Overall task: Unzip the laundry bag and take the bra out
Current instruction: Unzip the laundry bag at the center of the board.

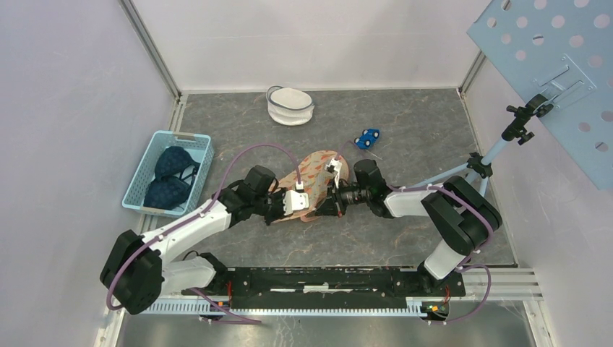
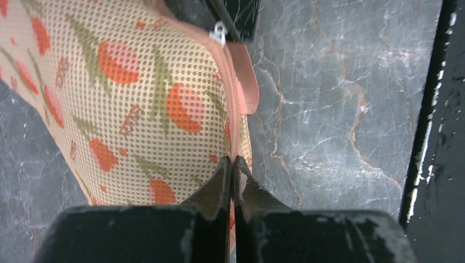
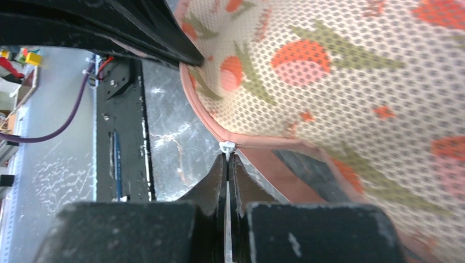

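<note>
Table: dark grey marbled table (image 1: 419,123) with lighter veins fills the centre of the frame. Walls: plain pale lilac-white wall panels on the left (image 1: 65,108) and at the back (image 1: 311,40), meeting at an aluminium corner post (image 1: 153,50). Upper right: light blue perforated board (image 1: 556,65), tilted, on a pale blue rod (image 1: 499,150). Light even, diffuse; shadows soft.

Robot lab cell, white panels (image 1: 311,43), aluminium rails (image 1: 149,45)

Noted: laundry bag (image 2: 126,98) cream mesh, orange-red fruit and green leaf print; zip binding (image 2: 245,76) pink; zip pull (image 3: 226,148) white. At left edge, basket (image 1: 142,172) light blue. Toy car (image 1: 367,138) blue. Surface (image 1: 419,123) dark grey, marbled veining.
</note>
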